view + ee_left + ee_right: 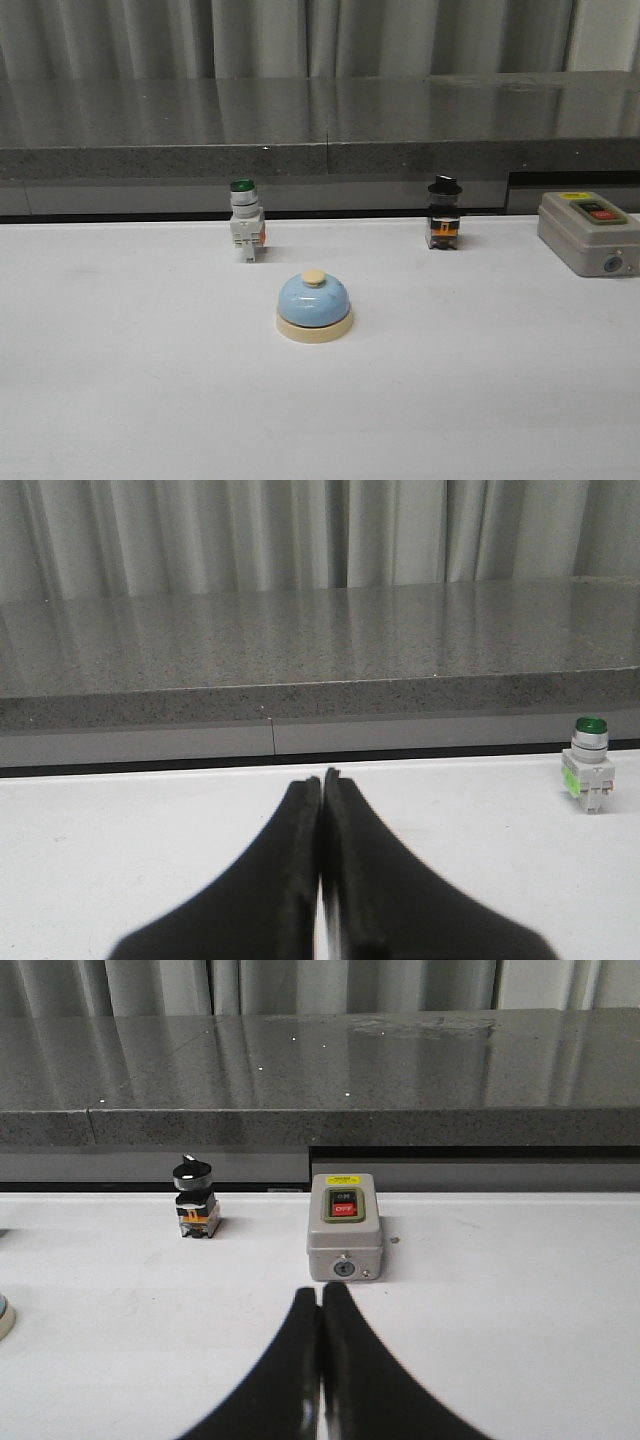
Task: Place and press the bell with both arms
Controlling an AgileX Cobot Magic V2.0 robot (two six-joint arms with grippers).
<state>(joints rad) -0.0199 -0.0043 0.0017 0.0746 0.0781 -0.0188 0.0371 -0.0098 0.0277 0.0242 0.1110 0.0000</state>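
The bell [314, 306] is a light-blue dome with a cream base and cream button. It stands upright on the white table [120, 380] near the middle in the front view. Its base edge just shows in the right wrist view [4, 1318]. No arm shows in the front view. My left gripper [321, 778] is shut and empty over bare table, the green-capped switch [589, 764] ahead and off to one side. My right gripper [320, 1292] is shut and empty, just short of the grey switch box [344, 1226].
A green-capped white pushbutton switch [245, 220] stands behind the bell to the left, a black-knobbed switch [443, 214] behind to the right. The grey ON/OFF box [590, 232] sits at the far right. A dark granite ledge [320, 130] runs along the back.
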